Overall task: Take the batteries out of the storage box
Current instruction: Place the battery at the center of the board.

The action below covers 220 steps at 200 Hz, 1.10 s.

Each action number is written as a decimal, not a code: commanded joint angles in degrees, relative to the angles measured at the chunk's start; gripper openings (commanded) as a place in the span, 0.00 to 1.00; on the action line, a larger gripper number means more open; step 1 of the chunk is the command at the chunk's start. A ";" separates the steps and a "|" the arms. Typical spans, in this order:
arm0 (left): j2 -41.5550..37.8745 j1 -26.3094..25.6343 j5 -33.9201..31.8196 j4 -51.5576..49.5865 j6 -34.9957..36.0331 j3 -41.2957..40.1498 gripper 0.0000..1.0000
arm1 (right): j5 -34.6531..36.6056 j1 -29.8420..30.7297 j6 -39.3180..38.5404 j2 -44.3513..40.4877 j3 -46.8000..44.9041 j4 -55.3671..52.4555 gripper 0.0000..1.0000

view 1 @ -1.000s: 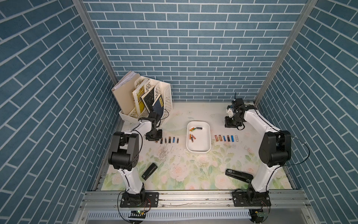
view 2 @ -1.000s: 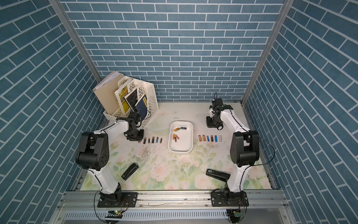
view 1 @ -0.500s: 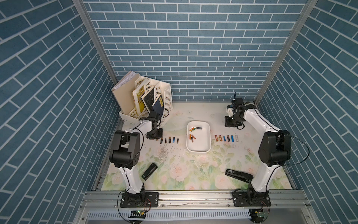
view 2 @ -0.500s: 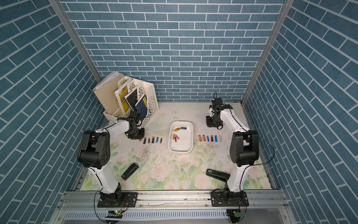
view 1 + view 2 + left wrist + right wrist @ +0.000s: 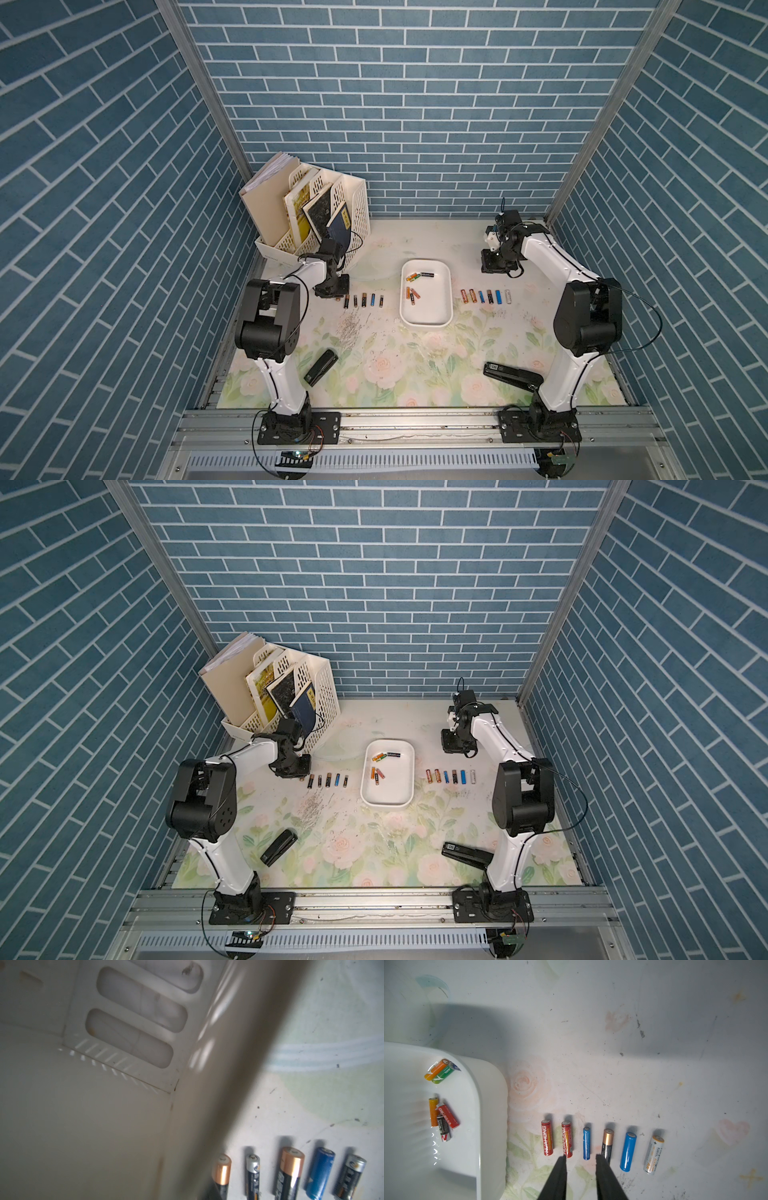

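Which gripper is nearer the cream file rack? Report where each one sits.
Left. The left gripper hangs just in front of the file rack. The right gripper is far off on the other side of the storage box.

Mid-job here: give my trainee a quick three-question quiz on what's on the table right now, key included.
1. Count: how many small cylindrical batteries lie inside the shallow white plastic storage box?
2. True or false: the right gripper is holding a battery.
3. Multiple choice: the row of six batteries laid out side by side sits where, relative to the box? A) on the robot's right of it B) on the robot's left of it C) inside it

Key: 1) six; 2) false, its jaws stand apart with nothing between them; 3) A.
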 commanded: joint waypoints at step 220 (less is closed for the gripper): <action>-12.41 -1.31 -5.41 6.27 -8.62 -9.25 0.13 | 0.07 0.99 1.10 1.20 1.99 -1.74 0.28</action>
